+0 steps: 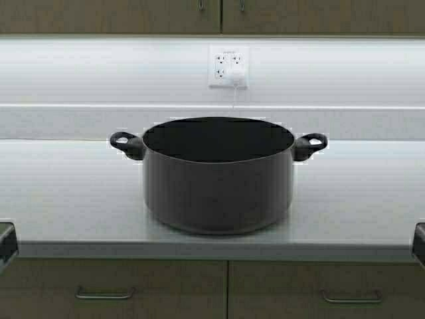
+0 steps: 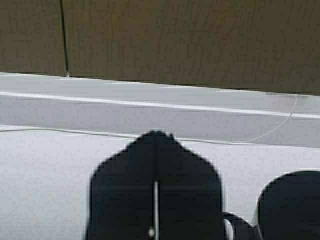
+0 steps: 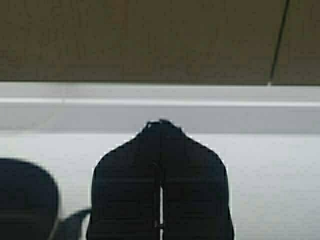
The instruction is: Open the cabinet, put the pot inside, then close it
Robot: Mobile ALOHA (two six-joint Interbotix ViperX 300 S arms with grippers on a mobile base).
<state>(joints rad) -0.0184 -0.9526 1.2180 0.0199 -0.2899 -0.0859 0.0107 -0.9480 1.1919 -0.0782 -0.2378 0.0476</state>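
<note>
The dark grey pot [image 1: 219, 176] stands upright in the middle of the white counter [image 1: 66, 193], its two black loop handles [image 1: 124, 141] pointing left and right. Above it, only the lower edge of the cabinet [image 1: 219, 16] shows, both doors closed, with the ends of its two steel bar handles [image 1: 201, 5] by the seam. My left gripper [image 2: 156, 134] is shut and holds nothing, low at the counter's front left, with the pot [image 2: 292, 205] off to its side. On the opposite side, my right gripper [image 3: 161, 122] is shut and holds nothing at the front right, beside the pot [image 3: 25, 200].
A white wall outlet [image 1: 229, 66] with a plug and a thin cord sits behind the pot. Drawers with horizontal handles [image 1: 104, 294] run under the counter's front edge. The counter surface stretches to both sides of the pot.
</note>
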